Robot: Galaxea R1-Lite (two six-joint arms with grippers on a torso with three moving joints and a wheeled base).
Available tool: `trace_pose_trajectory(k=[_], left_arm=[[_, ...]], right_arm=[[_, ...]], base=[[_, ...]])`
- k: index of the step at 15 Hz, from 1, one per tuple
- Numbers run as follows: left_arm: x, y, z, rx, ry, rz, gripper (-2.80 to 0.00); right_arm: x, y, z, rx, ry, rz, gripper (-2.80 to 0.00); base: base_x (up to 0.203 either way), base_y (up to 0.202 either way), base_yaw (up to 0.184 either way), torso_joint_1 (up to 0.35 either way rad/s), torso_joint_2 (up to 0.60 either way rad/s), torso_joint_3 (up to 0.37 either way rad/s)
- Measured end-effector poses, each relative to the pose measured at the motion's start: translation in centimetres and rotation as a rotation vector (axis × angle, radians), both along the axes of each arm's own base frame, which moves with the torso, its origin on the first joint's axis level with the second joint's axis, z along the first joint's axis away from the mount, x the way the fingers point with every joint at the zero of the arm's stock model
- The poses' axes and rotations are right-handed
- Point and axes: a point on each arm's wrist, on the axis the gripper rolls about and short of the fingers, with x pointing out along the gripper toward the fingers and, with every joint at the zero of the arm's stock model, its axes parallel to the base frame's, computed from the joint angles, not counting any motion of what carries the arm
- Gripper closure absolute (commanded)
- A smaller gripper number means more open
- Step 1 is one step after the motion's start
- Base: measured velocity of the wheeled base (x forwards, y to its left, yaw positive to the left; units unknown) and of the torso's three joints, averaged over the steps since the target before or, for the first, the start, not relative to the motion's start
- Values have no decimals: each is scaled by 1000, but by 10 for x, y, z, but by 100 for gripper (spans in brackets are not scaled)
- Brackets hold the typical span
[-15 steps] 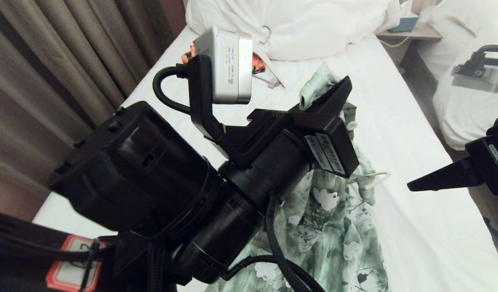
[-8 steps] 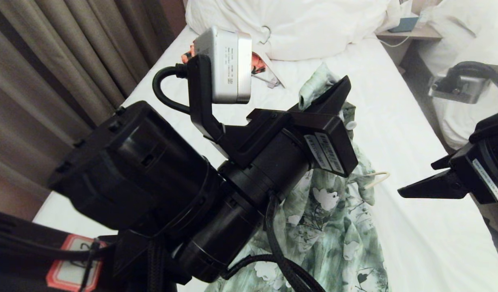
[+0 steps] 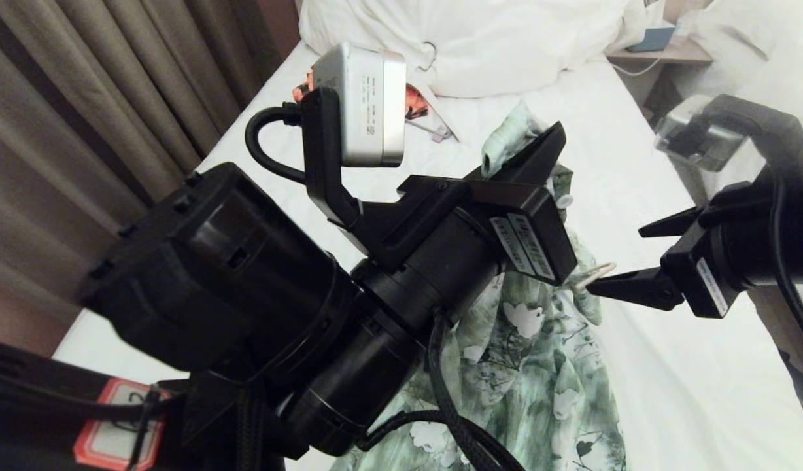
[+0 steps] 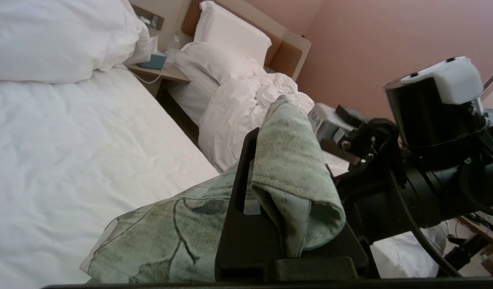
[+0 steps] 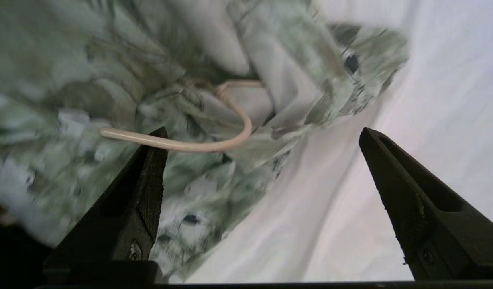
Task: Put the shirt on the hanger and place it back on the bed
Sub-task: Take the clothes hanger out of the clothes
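The green-and-white floral shirt [image 3: 532, 353] lies crumpled along the white bed [image 3: 669, 366]. My left gripper [image 3: 535, 154] is raised over it and shut on a fold of the shirt [image 4: 290, 160]; one black finger [image 4: 240, 172] shows beside the cloth and the other is hidden under it. The hanger's cream hook [image 3: 594, 271] sticks out of the shirt's right side, while its body is hidden in the fabric. My right gripper [image 3: 614, 258] reaches in from the right, open, with one fingertip right by the hook. In the right wrist view the hook [image 5: 214, 144] curves just beyond one finger [image 5: 150, 172] of the open right gripper [image 5: 263, 132].
A big white duvet [image 3: 480, 46] lies at the head of the bed, with an orange-and-black garment [image 3: 414, 101] and a flat white hanger before it. Brown curtains [image 3: 81, 98] hang on the left. A nightstand [image 3: 663, 52] and a second bed [image 3: 741, 176] stand on the right.
My right gripper has swung in from the right edge toward the hanger hook, its wrist has rolled and its jaws have spread wider. The left gripper and the shirt have stayed put.
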Motion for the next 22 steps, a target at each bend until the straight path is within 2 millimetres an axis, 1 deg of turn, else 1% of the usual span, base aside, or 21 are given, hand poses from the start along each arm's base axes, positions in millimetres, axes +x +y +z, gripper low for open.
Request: trace_pose_trajectory(k=[3,6,9,14,19,20,22], left_arm=[[0,0,0,0,0,1,0],[0,0,0,-1,1,0,0],[0,0,0,0,0,0,0],[0,0,0,-2,0,-1,0],[0,0,0,-2,0,0,0],[0,0,0,-2,0,1,0],[1,1,0,-3,0,2,0]], right_arm=[[-1,-1,3,9,-52,-20,-280],[3,1,-1,33,-91,-22,-280],[11,7,-9,62,-161,-17,-280],[25,15,-15,104,-223,-20,-280],[42,26,-27,164,-294,-19,-280],[45,27,-28,178,-303,-21,0],[49,31,-28,239,-325,-21,0]], base=[[0,0,0,0,0,0],[0,0,0,0,0,0],[0,0,0,0,0,0],[0,0,0,0,0,0],[0,0,0,0,0,0],[0,0,0,0,0,0],[0,0,0,0,0,0]])
